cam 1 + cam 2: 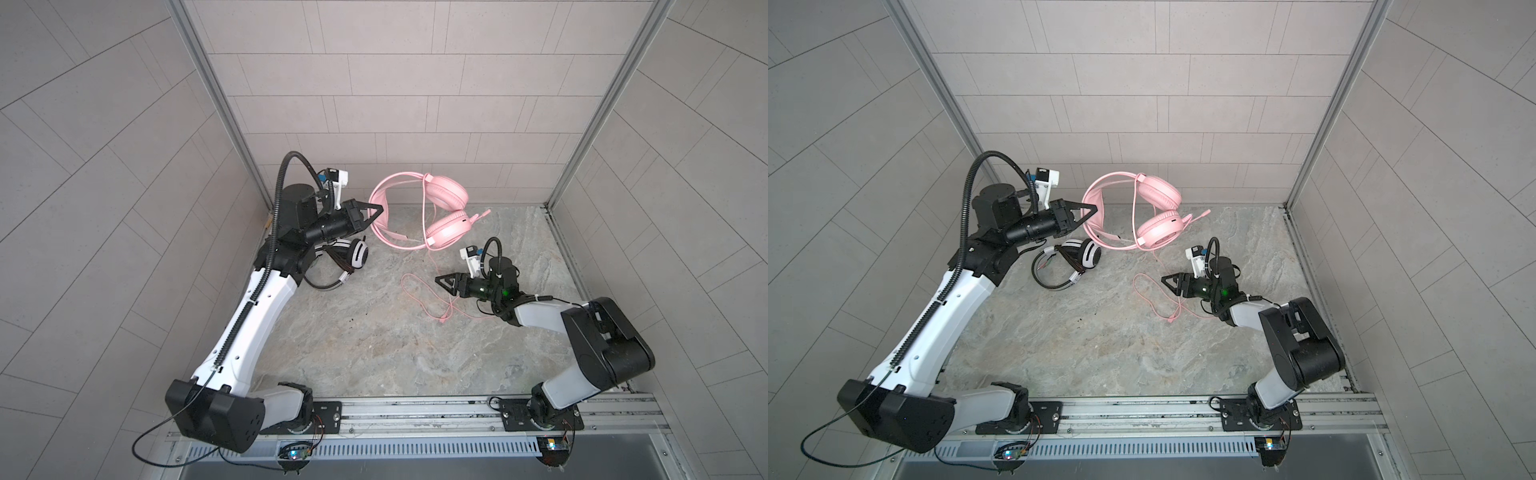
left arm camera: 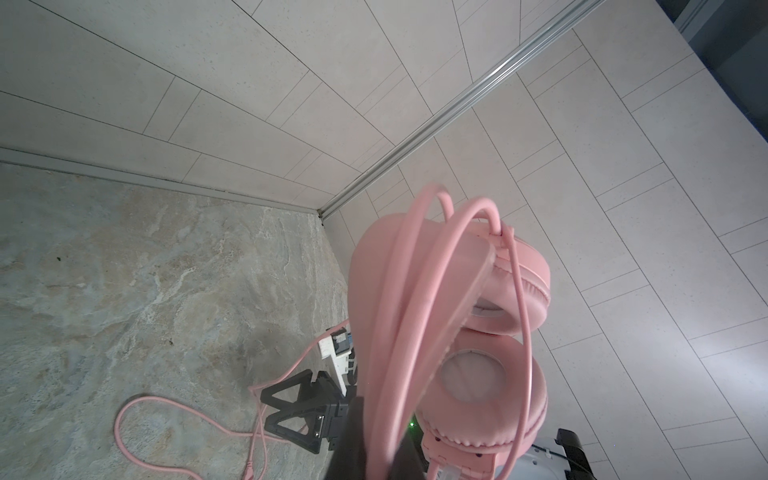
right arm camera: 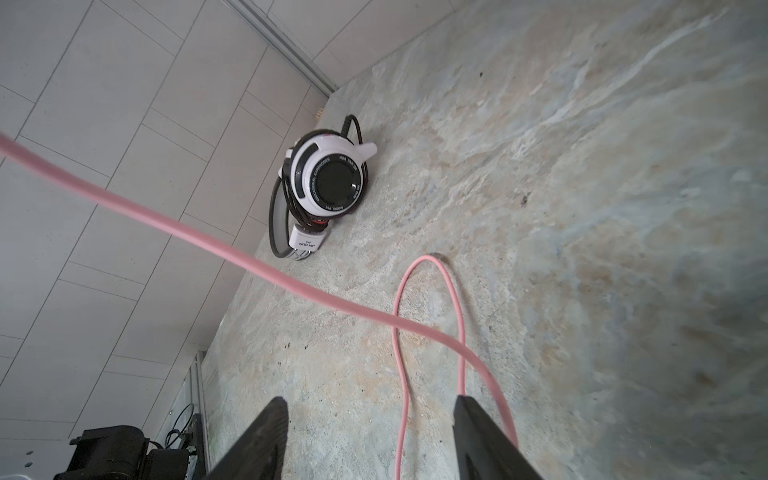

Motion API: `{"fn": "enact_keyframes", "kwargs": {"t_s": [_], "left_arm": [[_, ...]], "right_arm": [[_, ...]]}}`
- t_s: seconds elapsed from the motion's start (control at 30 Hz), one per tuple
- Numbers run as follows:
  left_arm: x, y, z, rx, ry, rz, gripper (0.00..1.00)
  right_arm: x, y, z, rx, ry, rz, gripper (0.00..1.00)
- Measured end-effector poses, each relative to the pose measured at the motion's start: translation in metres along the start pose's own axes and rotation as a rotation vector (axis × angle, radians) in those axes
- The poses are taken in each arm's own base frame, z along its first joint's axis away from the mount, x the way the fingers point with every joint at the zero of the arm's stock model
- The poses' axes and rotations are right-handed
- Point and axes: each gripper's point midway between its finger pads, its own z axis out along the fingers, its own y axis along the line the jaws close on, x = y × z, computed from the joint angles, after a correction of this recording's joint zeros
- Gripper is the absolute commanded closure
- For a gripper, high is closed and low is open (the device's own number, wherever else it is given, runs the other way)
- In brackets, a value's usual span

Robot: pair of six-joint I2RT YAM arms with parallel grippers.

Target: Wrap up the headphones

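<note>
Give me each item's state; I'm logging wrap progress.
pink headset: lifted off the table, held by its headband.
pink cable: partly looped over the headset, the rest loose on the table.
white-and-black headset: lying on the table, cable bundled.
left gripper: shut on the headband.
right gripper: open beside the cable.

Pink headset (image 1: 419,216) aloft; striped headset (image 1: 357,252) tabled
</note>
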Motion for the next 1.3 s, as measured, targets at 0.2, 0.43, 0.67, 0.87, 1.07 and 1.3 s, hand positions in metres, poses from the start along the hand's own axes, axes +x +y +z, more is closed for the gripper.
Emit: {"fn": "enact_keyframes", "kwargs": {"t_s": [0.2,0.43,0.67,0.87,1.07,1.3], "left_arm": [[-0.001,-0.001,0.0,0.004,-0.003,-0.006,1.0],[-0.001,-0.001,0.0,0.006,-0.002,-0.012,1.0],[-0.002,-0.002,0.0,0.009,-0.006,-0.009,1.0],[-0.006,0.009,0.004,-0.017,-0.017,-0.018,1.0],[-0.018,0.051,0.016,-0.124,-0.06,-0.053,1.0],[-0.024,0.123,0.036,-0.307,-0.093,-0.095,1.0]], "right_arm": [[0.01,-0.021,-0.002,0.081,0.029,0.008,0.36],[0.05,-0.042,0.018,0.111,0.138,0.077,0.38],[0.057,-0.029,0.031,0.07,0.147,0.06,0.81],[0.063,-0.028,0.022,0.083,0.14,0.074,0.98],[0.081,0.011,0.006,0.082,0.207,0.001,1.0],[0.098,0.071,-0.031,0.07,0.271,-0.187,1.0]]}}
